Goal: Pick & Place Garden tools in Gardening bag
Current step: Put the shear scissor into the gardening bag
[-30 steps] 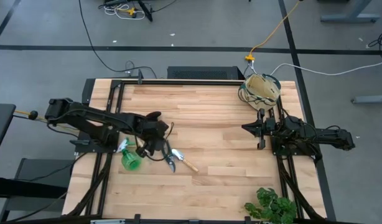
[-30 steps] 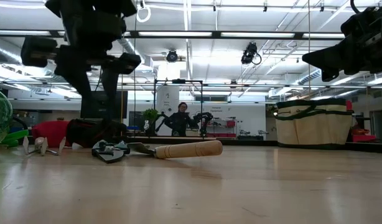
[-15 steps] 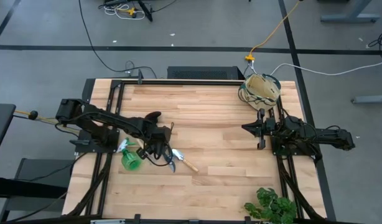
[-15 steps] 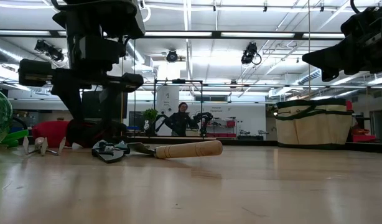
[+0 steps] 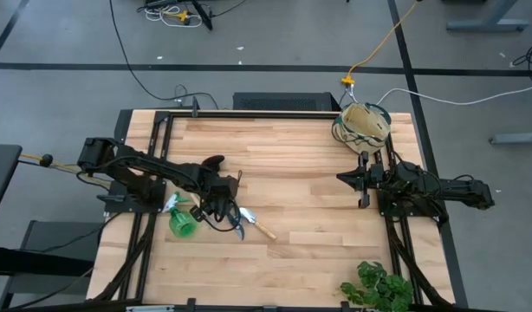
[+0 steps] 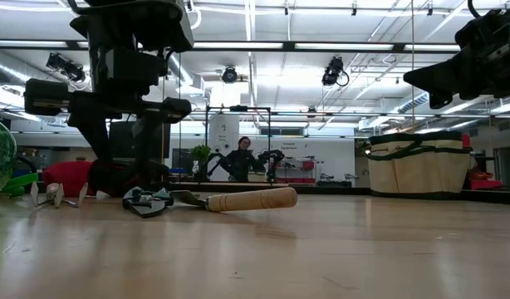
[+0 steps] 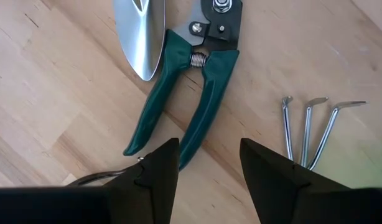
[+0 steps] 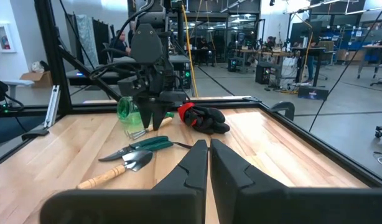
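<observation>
Near our left gripper's parted fingers lie the pruning shears, ungrasped; right gripper waits closed; every tool remains outside the gardening bag

Wooden table with tools, bag and plant.

Counted on table — one green spray bottle, one pair of green-handled pruning shears, one wooden-handled trowel, one mini rake with three metal tines, one red-and-black glove, one beige gardening bag, one leafy green plant. Two dark arms seen — one gripper on each. One person noted in room behind.
</observation>
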Robot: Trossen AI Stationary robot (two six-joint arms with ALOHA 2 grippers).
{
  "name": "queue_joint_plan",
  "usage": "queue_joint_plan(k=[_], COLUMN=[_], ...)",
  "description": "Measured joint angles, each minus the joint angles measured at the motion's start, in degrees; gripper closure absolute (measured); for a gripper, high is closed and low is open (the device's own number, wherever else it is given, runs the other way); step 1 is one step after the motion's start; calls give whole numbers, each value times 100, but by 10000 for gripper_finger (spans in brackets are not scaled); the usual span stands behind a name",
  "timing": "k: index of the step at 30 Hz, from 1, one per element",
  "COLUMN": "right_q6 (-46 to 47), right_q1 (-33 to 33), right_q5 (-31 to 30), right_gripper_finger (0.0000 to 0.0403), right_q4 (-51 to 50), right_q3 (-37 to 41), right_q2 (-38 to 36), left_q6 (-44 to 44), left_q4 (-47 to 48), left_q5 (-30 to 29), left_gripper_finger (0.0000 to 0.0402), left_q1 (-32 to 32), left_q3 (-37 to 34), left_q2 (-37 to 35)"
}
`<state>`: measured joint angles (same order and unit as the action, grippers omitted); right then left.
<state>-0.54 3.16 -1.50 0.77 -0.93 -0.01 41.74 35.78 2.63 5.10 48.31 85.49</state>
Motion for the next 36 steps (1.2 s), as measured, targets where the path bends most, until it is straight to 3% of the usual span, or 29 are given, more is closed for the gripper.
queue_joint_plan(k=[11, 27, 36], right_q6=[0, 0, 0], right_q1=[2, 0, 0], right_q5=[0, 0, 0], right_gripper_finger=[382, 382, 382], right_q4=[-1, -1, 1], right_q3=[0, 0, 0], right_q2=[0, 0, 0], left_q6=[-18, -58, 436], left_q4=[14, 398, 382], left_q5=[-3, -193, 166], left_gripper_finger=[225, 225, 225], left_q1=[0, 0, 0], left_q3=[8, 542, 542], left_q2=[0, -11, -11])
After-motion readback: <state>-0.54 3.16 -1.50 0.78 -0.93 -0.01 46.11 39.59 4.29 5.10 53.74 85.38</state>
